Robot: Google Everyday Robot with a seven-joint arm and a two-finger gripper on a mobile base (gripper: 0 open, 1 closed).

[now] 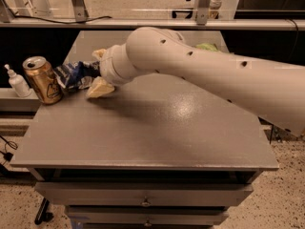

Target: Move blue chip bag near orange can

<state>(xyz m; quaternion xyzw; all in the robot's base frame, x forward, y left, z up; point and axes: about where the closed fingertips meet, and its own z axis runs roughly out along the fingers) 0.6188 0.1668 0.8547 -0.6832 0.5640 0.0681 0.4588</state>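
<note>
Crumpled navy-blue foil chip bag is pictured on the grey tabletop, just beside the golden-orange metal drink can. The move is judged only starting, with the gripper at the bag, its cream fingers spread apart and not yet closed on it.

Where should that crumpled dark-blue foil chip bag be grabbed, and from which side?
Its crumpled right-hand end, approached from the picture's right: the dark-blue foil chip bag lies with the golden-orange metal drink can crowding its left end. The end effector is at that right end.
</note>
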